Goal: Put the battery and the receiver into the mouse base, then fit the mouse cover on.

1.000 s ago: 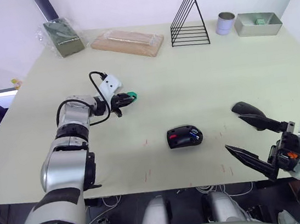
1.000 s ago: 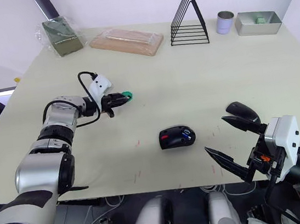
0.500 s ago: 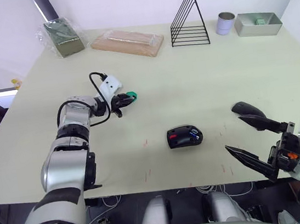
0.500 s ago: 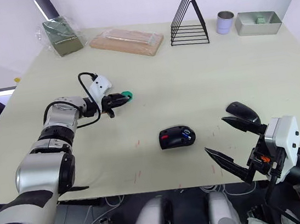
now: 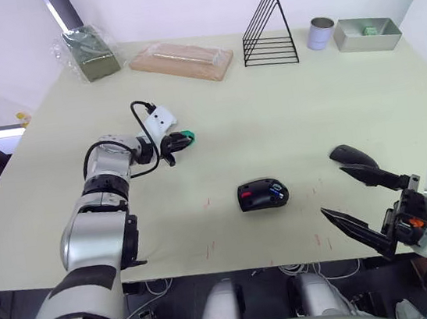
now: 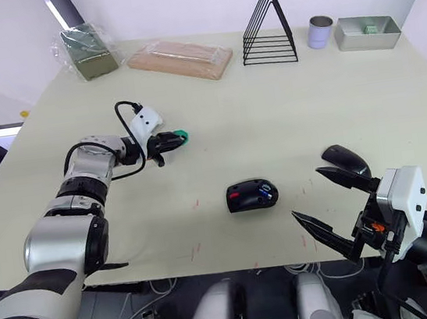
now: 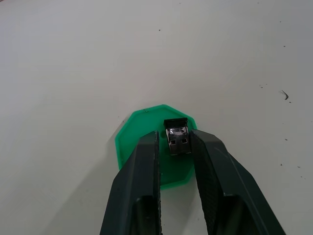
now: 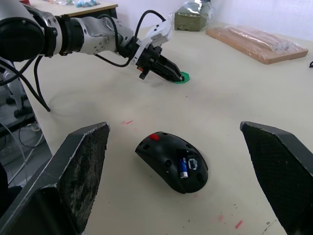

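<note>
So at this point the battery (image 8: 183, 167) was already sitting in the mouse base (image 5: 263, 195), blue showing in the open compartment next to the red part. The mouse base was my landmark, out in the middle of the table (image 5: 286, 110).

The left gripper (image 7: 174, 147) was well off to the robot's left of the mouse base and a bit farther back, down over the green disc (image 7: 142, 133). Its two fingers straddled the receiver (image 7: 177, 135) lying on that disc, close along both sides; I couldn't tell if they were actually pinching it yet or just bracketing it. Compared with a second ago the left arm had barely crept, and the receiver hadn't left the disc. So the receiver pickup looked like the step in progress, not done.

The right gripper (image 5: 358, 202) hung spread wide open and empty, to the robot's right of the mouse base and nearer the table's front edge, same as before. The mouse cover (image 6: 343, 159) lay on the table to the right of the mouse base, just beyond that gripper, untouched.
</note>
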You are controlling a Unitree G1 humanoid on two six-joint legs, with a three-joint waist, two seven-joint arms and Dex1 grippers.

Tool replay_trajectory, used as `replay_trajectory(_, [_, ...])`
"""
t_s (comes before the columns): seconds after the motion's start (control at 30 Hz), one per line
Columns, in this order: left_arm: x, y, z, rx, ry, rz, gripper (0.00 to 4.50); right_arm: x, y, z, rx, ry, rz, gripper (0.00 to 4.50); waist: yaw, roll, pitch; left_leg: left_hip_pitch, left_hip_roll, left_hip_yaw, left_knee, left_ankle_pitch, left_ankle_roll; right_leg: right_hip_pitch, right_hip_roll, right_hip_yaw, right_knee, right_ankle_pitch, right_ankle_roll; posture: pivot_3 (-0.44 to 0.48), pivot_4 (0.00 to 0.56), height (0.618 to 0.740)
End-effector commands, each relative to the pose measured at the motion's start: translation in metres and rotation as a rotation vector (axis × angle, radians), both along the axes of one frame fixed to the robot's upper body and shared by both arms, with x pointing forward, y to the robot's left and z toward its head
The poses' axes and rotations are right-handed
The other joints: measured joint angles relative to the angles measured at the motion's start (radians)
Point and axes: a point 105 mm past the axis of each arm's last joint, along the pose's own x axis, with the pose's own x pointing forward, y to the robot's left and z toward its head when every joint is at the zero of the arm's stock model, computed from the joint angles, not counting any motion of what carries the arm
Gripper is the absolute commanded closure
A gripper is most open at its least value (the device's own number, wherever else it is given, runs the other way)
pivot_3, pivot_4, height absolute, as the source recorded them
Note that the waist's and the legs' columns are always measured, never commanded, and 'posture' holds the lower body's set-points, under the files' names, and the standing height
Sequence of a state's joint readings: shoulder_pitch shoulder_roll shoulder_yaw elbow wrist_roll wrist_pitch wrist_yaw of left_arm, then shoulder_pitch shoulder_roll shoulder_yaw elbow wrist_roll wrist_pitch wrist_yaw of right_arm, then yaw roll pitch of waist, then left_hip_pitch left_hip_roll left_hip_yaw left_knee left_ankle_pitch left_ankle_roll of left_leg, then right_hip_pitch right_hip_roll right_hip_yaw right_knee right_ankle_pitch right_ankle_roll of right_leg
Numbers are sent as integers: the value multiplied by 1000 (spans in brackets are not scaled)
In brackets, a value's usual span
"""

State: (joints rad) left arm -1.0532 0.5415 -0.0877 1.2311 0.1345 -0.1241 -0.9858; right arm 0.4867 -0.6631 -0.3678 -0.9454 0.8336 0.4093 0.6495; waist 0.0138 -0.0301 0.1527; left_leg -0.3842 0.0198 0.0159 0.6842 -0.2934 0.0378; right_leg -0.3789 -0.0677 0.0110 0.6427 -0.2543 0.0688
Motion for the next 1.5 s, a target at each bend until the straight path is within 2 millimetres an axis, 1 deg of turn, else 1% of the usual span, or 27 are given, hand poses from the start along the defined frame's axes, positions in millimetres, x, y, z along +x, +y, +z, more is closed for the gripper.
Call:
replay_trajectory(0.03, [2,-1,9,10,-32,-13,3404,-5,6,8,5,-45,28,0,0,0,0,0,0,0,0,0,0,0,0,0,0,0,0,0,150,740])
replay_trajectory(0.2, [2,0,7,15,-28,-16,3404,-5,6,8,6,-44,30,0,0,0,0,0,0,0,0,0,0,0,0,0,0,0,0,0,150,740])
replay_trajectory(0.33, [1,-1,6,16,-24,-22,4483,-4,6,7,5,-43,31,0,0,0,0,0,0,0,0,0,0,0,0,0,0,0,0,0,150,740])
replay_trajectory(0.63, [0,0,7,18,-26,-27,4483,-3,6,8,5,-44,36,0,0,0,0,0,0,0,0,0,0,0,0,0,0,0,0,0,150,740])
replay_trajectory(0.7, [1,-1,10,-3,-28,-27,4483,-2,6,8,6,-46,36,0,0,0,0,0,0,0,0,0,0,0,0,0,0,0,0,0,150,740])
replay_trajectory(0.8, [0,-3,22,-97,-18,-38,4483,-1,7,9,9,-47,37,0,0,0,0,0,0,0,0,0,0,0,0,0,0,0,0,0,150,740])
replay_trajectory(0.87, [-8,-6,33,-139,-4,-121,4483,7,13,12,32,-34,25,0,0,0,0,0,0,0,0,0,0,0,0,0,0,0,0,0,150,740])
replay_trajectory(0.97, [-15,-13,44,-175,3,-203,4483,20,20,12,-39,-54,11,0,-5,-1,1,0,0,0,0,0,0,0,0,0,0,0,0,0,150,740])
replay_trajectory(1.07, [-26,-27,52,-201,1,-289,4483,31,27,15,-47,-40,25,0,-8,-1,1,0,1,1,1,0,0,0,0,1,1,0,0,0,150,740])
replay_trajectory(1.13, [-34,-36,60,-226,-5,-333,4483,40,32,19,-1,23,39,0,-3,-1,0,1,2,1,1,0,0,0,0,1,1,0,0,0,150,740])
replay_trajectory(1.17, [-40,-42,65,-237,-9,-361,4483,47,32,21,-27,34,18,0,-3,0,1,1,2,0,1,0,0,0,0,1,1,0,-1,0,150,740])
replay_trajectory(1.23, [-56,-56,76,-254,-25,-428,4483,66,34,26,-11,156,5,0,0,0,1,0,3,1,1,0,0,0,0,1,0,0,0,0,150,740])
replay_trajectory(1.27, [-64,-62,80,-262,-29,-455,4483,72,38,31,8,200,22,0,-1,0,1,-1,3,0,1,0,0,-1,-1,0,0,0,0,0,150,740])
replay_trajectory(1.3, [-70,-67,84,-265,-37,-476,4483,77,40,36,25,229,36,0,-9,1,2,-1,3,0,1,0,0,-1,-1,0,0,0,0,0,150,740])
replay_trajectory(1.37, [-83,-76,89,-264,-47,-506,4483,86,46,43,55,319,53,0,-9,1,2,0,4,0,1,0,0,-1,-3,1,0,0,-1,0,150,740])
replay_trajectory(1.43, [-96,-86,95,-261,-59,-545,4483,98,47,46,79,413,34,0,-7,1,2,0,4,-1,0,0,0,0,-3,0,1,0,-1,0,150,740])
replay_trajectory(1.5, [-104,-93,101,-277,-63,-558,4483,106,47,47,91,496,17,0,-6,1,2,0,4,-1,-1,0,0,-1,-3,0,0,0,-2,0,150,740])
